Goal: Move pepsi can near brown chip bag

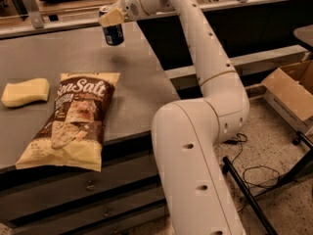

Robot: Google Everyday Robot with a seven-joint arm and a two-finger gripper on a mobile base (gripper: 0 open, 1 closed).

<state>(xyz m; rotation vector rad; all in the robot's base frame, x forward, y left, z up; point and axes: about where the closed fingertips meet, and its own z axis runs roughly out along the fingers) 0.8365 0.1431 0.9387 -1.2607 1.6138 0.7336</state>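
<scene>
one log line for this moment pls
gripper: shut on pepsi can, held above table far side | brown chip bag: flat, near front edge | sponge: left of bag

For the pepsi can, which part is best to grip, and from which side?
Grip its round side wall near the top, coming from the side. The pepsi can is upright, narrow and rigid, so two jaws span it. The gripper, at the far end of the table, holds it so now.
</scene>
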